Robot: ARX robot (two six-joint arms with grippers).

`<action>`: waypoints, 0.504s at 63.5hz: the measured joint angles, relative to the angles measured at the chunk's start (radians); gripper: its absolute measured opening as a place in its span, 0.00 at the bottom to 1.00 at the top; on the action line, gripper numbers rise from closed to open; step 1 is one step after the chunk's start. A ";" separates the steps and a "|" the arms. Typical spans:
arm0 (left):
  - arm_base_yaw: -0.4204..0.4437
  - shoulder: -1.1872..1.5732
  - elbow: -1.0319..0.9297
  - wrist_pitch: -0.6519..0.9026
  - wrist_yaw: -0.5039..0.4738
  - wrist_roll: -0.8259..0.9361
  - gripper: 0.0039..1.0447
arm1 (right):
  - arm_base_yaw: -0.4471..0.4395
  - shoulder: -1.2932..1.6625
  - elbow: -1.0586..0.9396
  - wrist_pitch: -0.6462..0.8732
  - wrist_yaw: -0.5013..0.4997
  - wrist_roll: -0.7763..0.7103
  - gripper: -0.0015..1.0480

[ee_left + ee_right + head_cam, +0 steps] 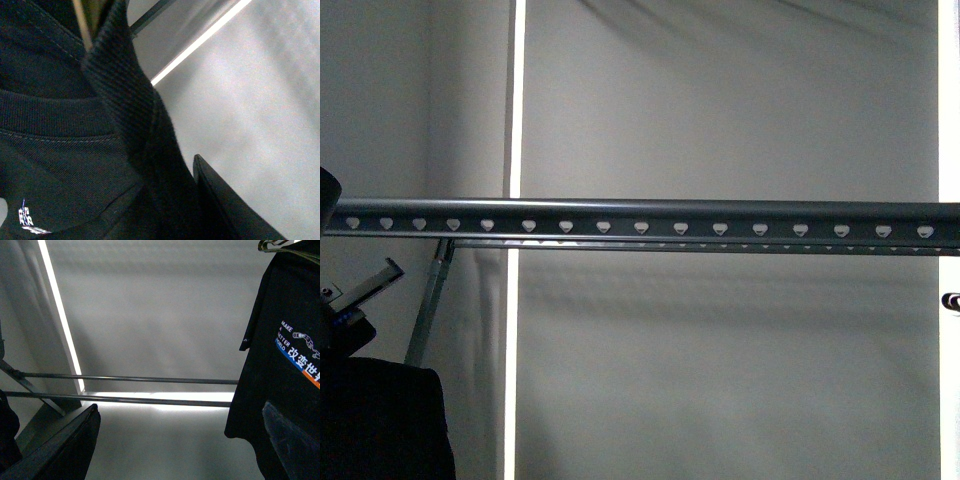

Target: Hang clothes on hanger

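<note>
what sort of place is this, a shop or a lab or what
Probably an indoor test or lab setup, not a shop: two grey metal rack rails before plain grey wall panels, a bright light strip, and a single black T-shirt.

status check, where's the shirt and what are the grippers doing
Right gripper open, empty. Left gripper state unclear, T-shirt pressed close. T-shirt not on rail yet. Nothing blocking.

Plain lab-like room (grey wall (720,100), rack rails (640,220)).
</note>
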 joint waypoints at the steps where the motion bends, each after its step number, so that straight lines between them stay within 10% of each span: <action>1: 0.000 -0.002 -0.003 0.000 0.001 -0.002 0.14 | 0.000 0.000 0.000 0.000 0.000 0.000 0.93; 22: 0.008 -0.089 -0.145 -0.011 0.160 0.018 0.04 | 0.000 0.000 0.000 0.000 0.000 0.000 0.93; 32: -0.035 -0.262 -0.299 -0.063 0.430 0.247 0.04 | 0.000 0.000 0.000 0.000 0.000 0.000 0.93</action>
